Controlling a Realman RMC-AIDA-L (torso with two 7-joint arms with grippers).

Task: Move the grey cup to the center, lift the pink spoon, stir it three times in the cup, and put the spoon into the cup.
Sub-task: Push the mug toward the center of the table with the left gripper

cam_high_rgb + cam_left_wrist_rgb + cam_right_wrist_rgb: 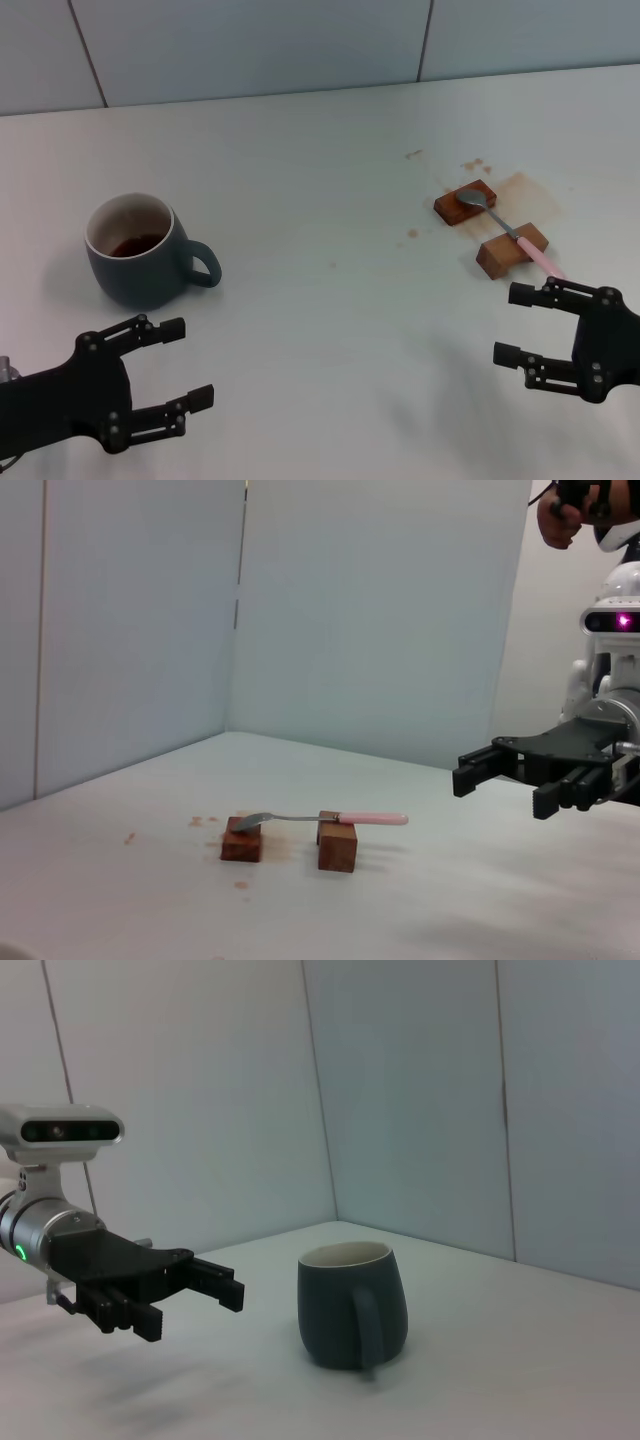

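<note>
The grey cup [140, 250] stands upright at the left of the white table [320, 180], its handle turned toward the middle; it also shows in the right wrist view [350, 1305]. The pink spoon [510, 230] lies bridged across two brown wooden blocks at the right, bowl on the far block, pink handle past the near one [330, 819]. My left gripper [187, 363] hovers open in front of the cup, apart from it [212, 1294]. My right gripper [517, 323] is open just short of the spoon's handle end [497, 781], holding nothing.
Two wooden blocks [465, 205] [511, 250] carry the spoon. Brown stains [520, 190] mark the table around them. A pale wall [250, 40] runs along the table's far edge.
</note>
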